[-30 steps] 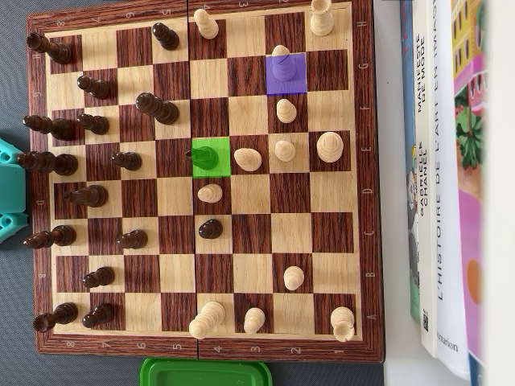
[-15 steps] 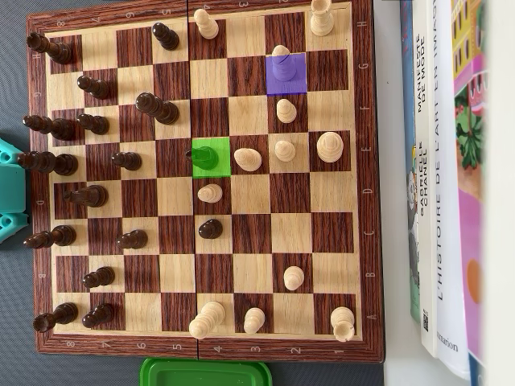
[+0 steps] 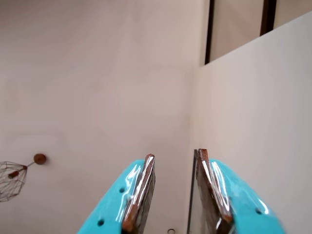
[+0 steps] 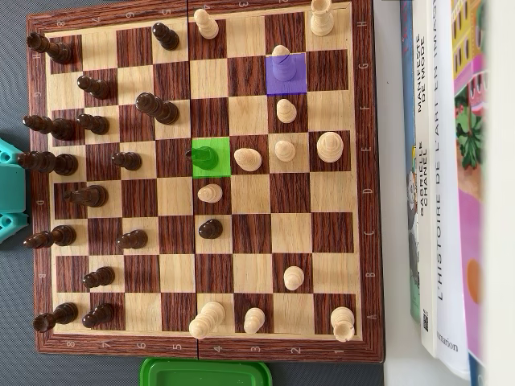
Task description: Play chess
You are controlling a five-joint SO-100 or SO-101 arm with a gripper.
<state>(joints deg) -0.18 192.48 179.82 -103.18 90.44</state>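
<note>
The turquoise gripper pointed at a pale wall, jaws parted and empty (a wire lamp hung nearby); the chessboard met books along its right edge.

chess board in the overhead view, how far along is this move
Done: nothing yet; a mid-game position stands on the chessboard. In hand: nothing. In the wrist view the gripper is open, empty and aimed at a wall; overhead only a teal edge of the arm shows. Left: the piece on the purple-marked square sits untouched, and the green-marked square holds a dark piece, so the move has not begun.
</note>
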